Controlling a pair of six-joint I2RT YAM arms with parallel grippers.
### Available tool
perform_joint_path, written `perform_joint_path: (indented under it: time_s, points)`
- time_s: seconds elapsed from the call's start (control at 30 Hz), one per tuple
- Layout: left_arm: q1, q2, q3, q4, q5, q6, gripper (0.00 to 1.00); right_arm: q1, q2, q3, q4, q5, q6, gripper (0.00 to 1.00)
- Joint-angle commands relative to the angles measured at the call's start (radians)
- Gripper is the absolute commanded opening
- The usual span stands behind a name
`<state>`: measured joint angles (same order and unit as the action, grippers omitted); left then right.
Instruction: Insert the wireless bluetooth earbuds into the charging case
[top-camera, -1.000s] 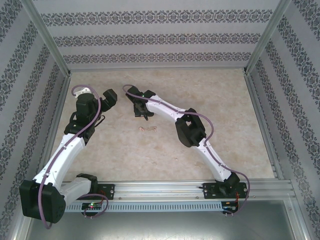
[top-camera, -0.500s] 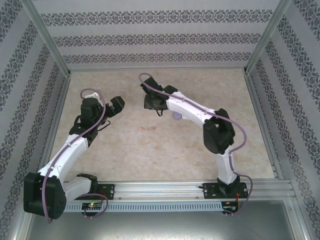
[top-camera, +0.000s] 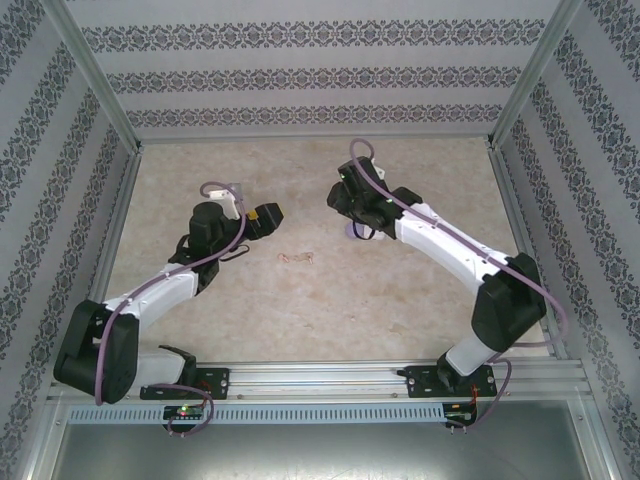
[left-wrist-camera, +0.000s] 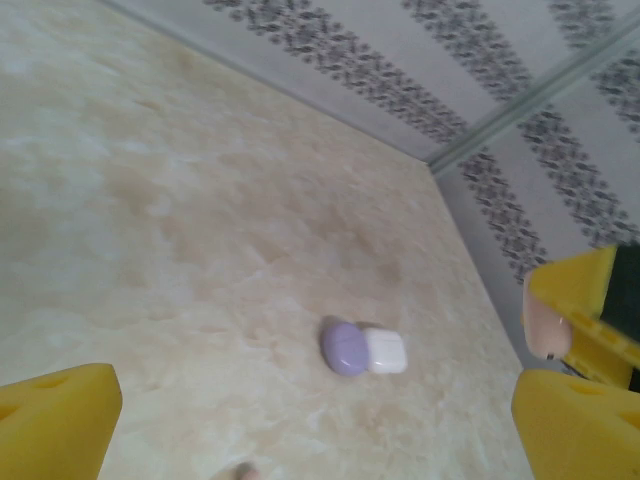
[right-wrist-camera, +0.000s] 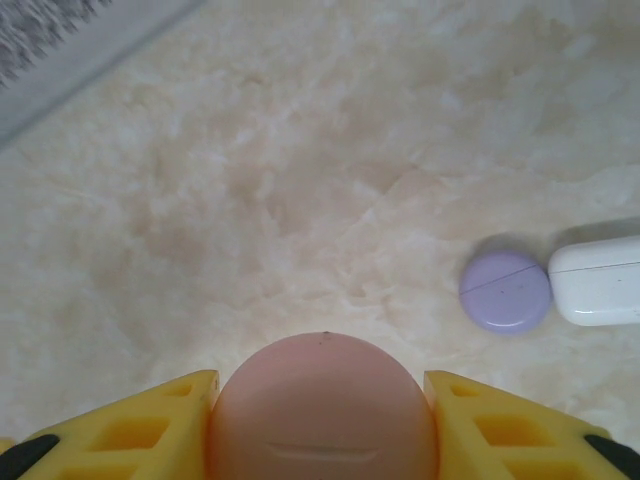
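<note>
The right gripper (right-wrist-camera: 322, 425) clamps a smooth, domed pinkish charging case (right-wrist-camera: 322, 385) between yellow foam pads (right-wrist-camera: 150, 420). The left gripper (left-wrist-camera: 318, 425) gapes wide and holds nothing. Tiny pinkish earbuds (top-camera: 297, 258) lie on the marbled table (top-camera: 400, 290) between the arms. They are left of and nearer than a round purple case (right-wrist-camera: 505, 290), which sits just beside a glossy white case (right-wrist-camera: 598, 280).

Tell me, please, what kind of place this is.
Probably a closed robot test cell, not a home. A left arm and a right arm are bolted to a metal rail. Patterned panels on aluminium posts box in the marble-look tabletop.
</note>
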<state>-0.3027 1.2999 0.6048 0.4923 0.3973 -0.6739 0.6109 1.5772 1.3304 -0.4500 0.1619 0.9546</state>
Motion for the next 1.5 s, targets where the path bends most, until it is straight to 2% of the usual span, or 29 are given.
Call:
perform_joint_path:
  time_s: [0.0,0.23,0.47,0.6,0.77,0.9,1.23,1.47]
  points:
    - [-0.032,0.024,-0.027,0.215,0.077,0.034,1.00,-0.003,-0.060,-0.028,0.081,-0.016,0.115,0.28]
    - [-0.067,0.115,-0.012,0.389,0.199,-0.003,0.99,0.014,-0.107,-0.102,0.176,-0.024,0.292,0.27]
    - [-0.093,0.209,0.040,0.490,0.276,-0.050,0.91,0.053,-0.104,-0.136,0.247,-0.011,0.425,0.27]
    - [-0.111,0.235,0.061,0.510,0.277,-0.052,0.83,0.074,-0.087,-0.127,0.258,0.006,0.458,0.27]
    - [-0.129,0.263,0.072,0.536,0.263,-0.054,0.67,0.095,-0.057,-0.112,0.270,0.010,0.488,0.26]
    - [-0.137,0.279,0.078,0.561,0.249,-0.062,0.60,0.109,-0.039,-0.098,0.276,0.007,0.502,0.26]
    - [-0.152,0.315,0.101,0.588,0.224,-0.069,0.56,0.129,-0.027,-0.076,0.286,0.006,0.508,0.26]
    - [-0.157,0.339,0.121,0.610,0.210,-0.080,0.49,0.136,-0.026,-0.074,0.294,0.004,0.512,0.26]
